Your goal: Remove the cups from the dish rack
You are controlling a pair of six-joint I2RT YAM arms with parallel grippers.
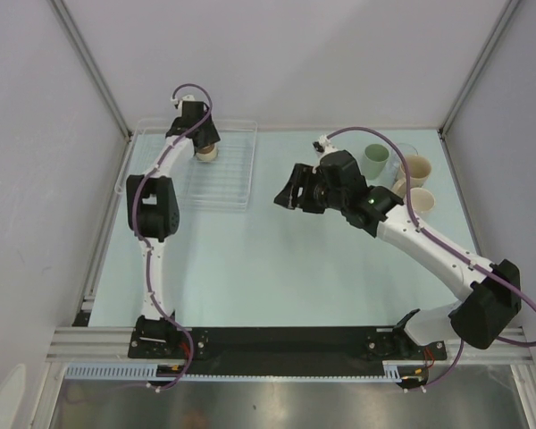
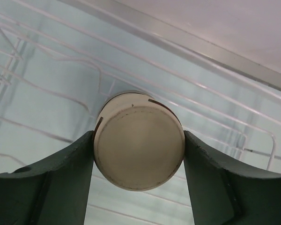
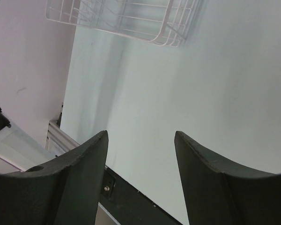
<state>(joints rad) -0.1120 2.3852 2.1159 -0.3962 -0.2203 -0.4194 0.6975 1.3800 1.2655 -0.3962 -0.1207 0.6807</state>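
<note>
Last cup (image 2: 138, 140) in the dish rack (image 1: 237, 183), pinched by the left gripper (image 2: 138, 152).

The cream cup sits bottom-up toward the rack's far side, a little right of its middle, the left fingers (image 2: 70, 168) pressed against both its sides; I cannot tell whether it is off the bars yet. Four other cups (image 1: 417, 168) stand grouped on the table (image 1: 277, 268) at the far right, so the job looks nearly done, with only this one left to carry out. The rack's raised rim is just beside the cup and the enclosure wall (image 1: 62, 161) is near, so a straight lift looks the safest exit. The right gripper (image 1: 288, 194) hangs spread and empty over mid-table, between rack and cups; open room lies nearer the bases.
</note>
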